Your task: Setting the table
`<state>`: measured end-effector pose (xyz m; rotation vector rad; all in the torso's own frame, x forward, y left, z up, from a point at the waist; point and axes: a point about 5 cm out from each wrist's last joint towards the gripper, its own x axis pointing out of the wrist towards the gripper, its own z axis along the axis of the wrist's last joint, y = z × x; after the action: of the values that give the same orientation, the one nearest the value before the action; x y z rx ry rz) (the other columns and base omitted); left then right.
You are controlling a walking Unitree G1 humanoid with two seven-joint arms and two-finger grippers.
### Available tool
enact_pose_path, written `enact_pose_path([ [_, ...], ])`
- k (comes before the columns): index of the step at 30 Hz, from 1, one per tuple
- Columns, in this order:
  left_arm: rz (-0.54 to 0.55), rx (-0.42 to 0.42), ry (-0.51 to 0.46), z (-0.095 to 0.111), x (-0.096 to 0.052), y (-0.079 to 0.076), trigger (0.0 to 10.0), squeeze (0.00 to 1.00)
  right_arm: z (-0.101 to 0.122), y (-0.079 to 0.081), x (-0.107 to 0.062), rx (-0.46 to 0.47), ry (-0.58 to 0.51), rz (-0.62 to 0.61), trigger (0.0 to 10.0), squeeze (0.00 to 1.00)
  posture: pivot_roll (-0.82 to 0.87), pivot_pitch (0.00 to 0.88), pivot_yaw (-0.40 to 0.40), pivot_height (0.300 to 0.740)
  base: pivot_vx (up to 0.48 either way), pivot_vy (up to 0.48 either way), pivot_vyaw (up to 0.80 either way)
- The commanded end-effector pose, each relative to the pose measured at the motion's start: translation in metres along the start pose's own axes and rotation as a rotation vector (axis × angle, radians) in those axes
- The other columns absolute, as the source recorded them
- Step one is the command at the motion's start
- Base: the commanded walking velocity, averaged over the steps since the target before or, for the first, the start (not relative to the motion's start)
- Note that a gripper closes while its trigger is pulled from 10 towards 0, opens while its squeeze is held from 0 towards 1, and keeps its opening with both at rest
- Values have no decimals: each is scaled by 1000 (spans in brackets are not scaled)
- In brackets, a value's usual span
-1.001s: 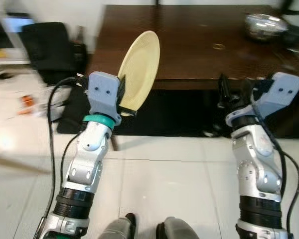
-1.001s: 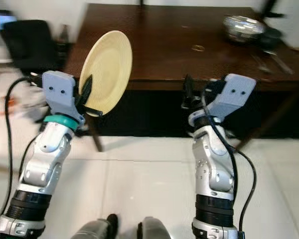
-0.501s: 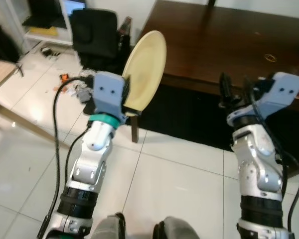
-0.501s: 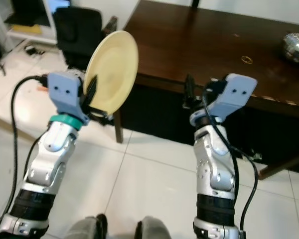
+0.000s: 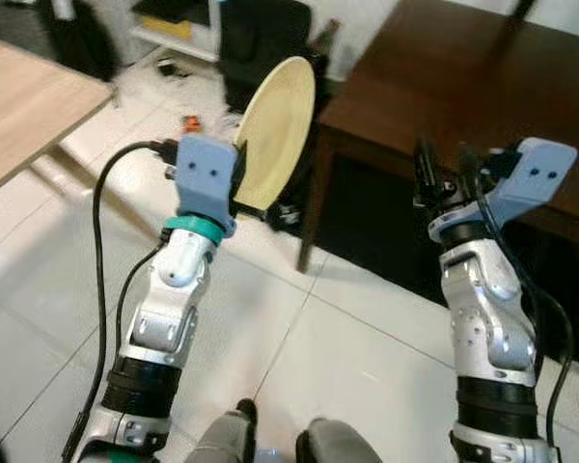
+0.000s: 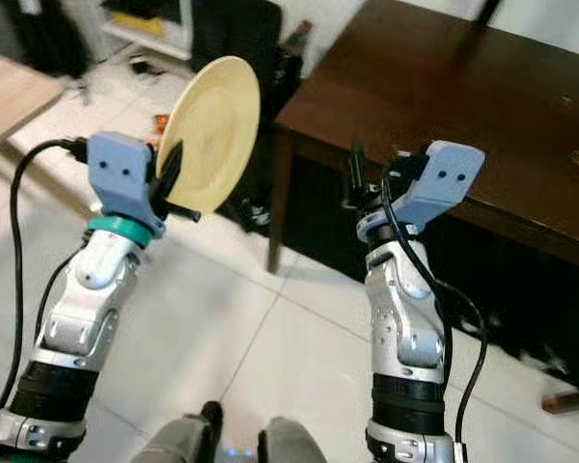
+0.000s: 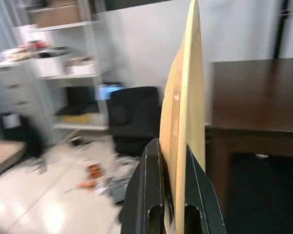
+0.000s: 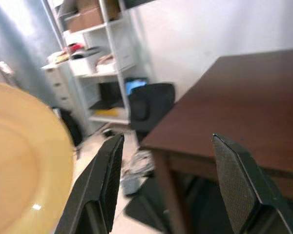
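A pale yellow plate [image 5: 276,130] stands on edge in the air, held by its lower rim in my left gripper [image 5: 241,183], which is shut on it. In the left wrist view the plate [image 7: 188,122] rises edge-on between the two black fingers [image 7: 146,195]. My right gripper [image 5: 441,174] is raised to the right of the plate, open and holding nothing; its two fingers [image 8: 105,180] stand wide apart in the right wrist view. The dark brown table [image 5: 463,77] lies ahead and to the right, its corner just beyond both grippers.
A black office chair [image 5: 261,39] stands behind the plate, with clutter on the floor [image 5: 188,123] near it. A light wooden tabletop [image 5: 29,106] juts in at the left. White shelves [image 8: 97,68] line the far wall. White tiled floor [image 5: 338,357] lies below.
The camera has swung left: the dark table has slid to the right and the light wooden tabletop has come into view. Both arms keep their pose, the plate still held.
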<state>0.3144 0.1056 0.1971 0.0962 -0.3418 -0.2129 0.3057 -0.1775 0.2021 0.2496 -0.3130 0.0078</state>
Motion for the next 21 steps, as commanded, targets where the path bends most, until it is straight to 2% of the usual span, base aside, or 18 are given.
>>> enact_pose_path([
  [1, -5, 8, 2, 0, 0, -2, 10000, 0, -2, -2, -2, 3, 6, -8, 10000, 0, -87, 0, 25, 740, 0, 0, 800],
  [21, 12, 19, -3, 2, 2, 0, 10000, 0, 0, -1, -1, 12, -9, -4, 10000, 0, -84, 0, 27, 740, 0, 0, 799],
])
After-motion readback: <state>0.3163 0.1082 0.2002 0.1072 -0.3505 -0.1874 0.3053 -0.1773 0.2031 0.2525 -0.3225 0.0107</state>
